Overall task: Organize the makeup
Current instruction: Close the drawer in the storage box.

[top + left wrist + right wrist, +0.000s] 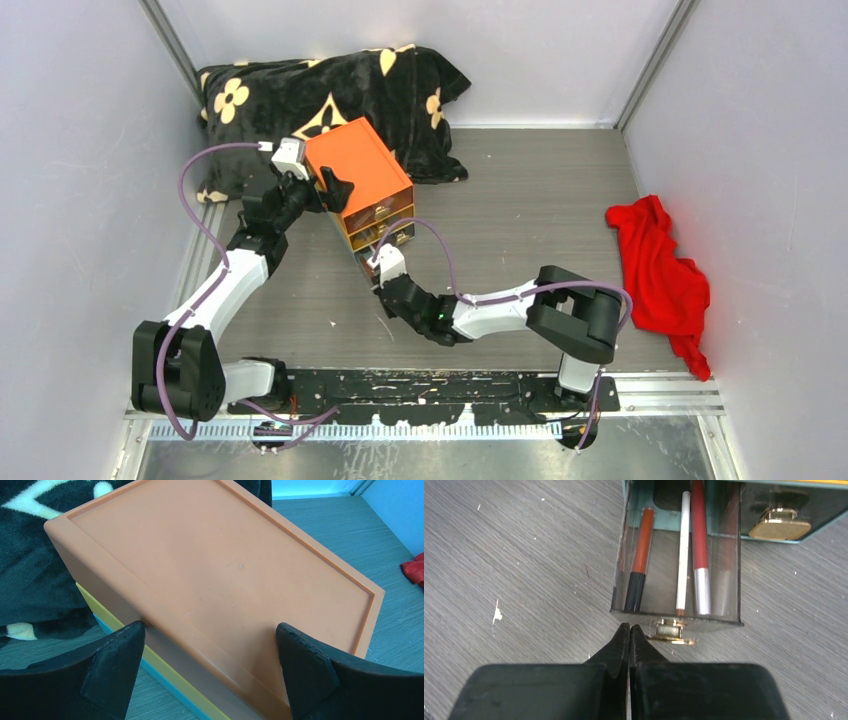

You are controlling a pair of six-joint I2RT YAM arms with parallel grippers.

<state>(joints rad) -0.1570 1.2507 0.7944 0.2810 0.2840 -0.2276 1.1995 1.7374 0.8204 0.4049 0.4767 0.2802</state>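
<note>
Makeup pencils (683,550), thin red and white, lay in the pulled-out clear plastic drawer (676,616). The right gripper (629,630), pinched together and empty, faced its gold knob (671,631), likely to push. The left gripper (210,635) gaped empty over the orange plastic box (220,565), probably steadying it.

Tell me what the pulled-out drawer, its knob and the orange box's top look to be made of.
Drawer: likely hard clear plastic, smoke-tinted and glossy; you can see straight through its walls.
Knob: gold-toned and shiny with bright highlights; metal or metallised plastic, cannot tell which.
Box top: probably moulded orange plastic, matte and smooth, with a raised rim.
</note>
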